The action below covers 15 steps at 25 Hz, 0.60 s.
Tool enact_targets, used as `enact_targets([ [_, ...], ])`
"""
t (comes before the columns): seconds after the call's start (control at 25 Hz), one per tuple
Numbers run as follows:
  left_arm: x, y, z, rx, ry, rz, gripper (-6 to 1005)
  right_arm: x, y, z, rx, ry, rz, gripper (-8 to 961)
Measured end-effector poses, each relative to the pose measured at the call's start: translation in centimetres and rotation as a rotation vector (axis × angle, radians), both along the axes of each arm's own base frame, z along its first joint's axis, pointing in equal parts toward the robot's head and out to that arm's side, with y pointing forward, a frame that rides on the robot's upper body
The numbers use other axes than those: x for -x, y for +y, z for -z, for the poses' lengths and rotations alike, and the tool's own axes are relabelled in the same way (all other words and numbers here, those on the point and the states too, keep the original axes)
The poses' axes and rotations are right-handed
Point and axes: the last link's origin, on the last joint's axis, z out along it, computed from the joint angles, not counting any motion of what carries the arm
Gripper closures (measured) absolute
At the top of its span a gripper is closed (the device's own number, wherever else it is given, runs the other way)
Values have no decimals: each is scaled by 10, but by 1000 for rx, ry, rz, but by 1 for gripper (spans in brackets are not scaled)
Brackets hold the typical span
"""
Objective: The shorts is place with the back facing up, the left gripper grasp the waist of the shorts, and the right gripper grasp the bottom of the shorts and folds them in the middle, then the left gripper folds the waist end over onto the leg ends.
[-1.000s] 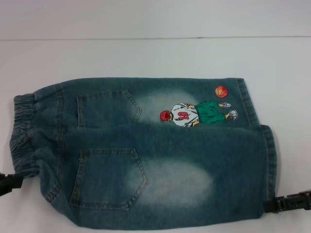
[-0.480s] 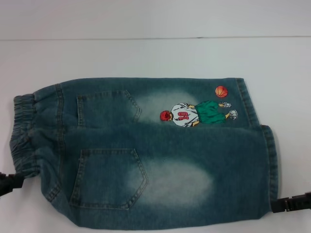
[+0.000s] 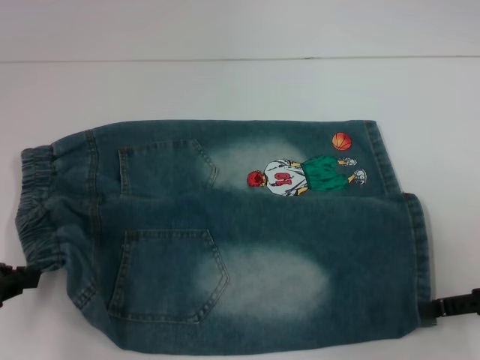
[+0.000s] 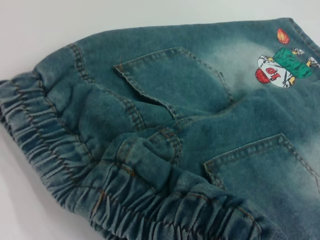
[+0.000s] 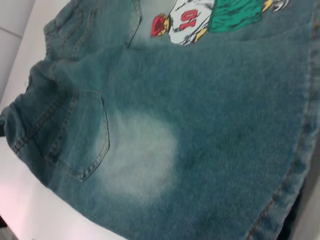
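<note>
Only the head view shows both tools: left tool by the waistband, right tool at the near hem. Both are cut off, so whether they are apart or together cannot be told. The wrist views show only the shorts.

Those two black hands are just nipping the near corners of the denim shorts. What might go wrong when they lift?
1. The right hand reaches only the near corner of the leg hem, so the denim shorts might slip free.
2. The left hand sits by the bunched elastic waistband; it may catch one layer only.
3. With both hands on the near edge, the far leg with the basketball-player print could drag and fold crooked.
</note>
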Motion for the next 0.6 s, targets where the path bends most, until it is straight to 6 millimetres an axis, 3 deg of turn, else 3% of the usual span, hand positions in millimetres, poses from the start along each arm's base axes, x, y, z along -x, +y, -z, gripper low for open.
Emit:
enact_targets([
  [0.6,-5,3,2,3,-21,19,948,-3,-4,-6,-20,25,26,482],
])
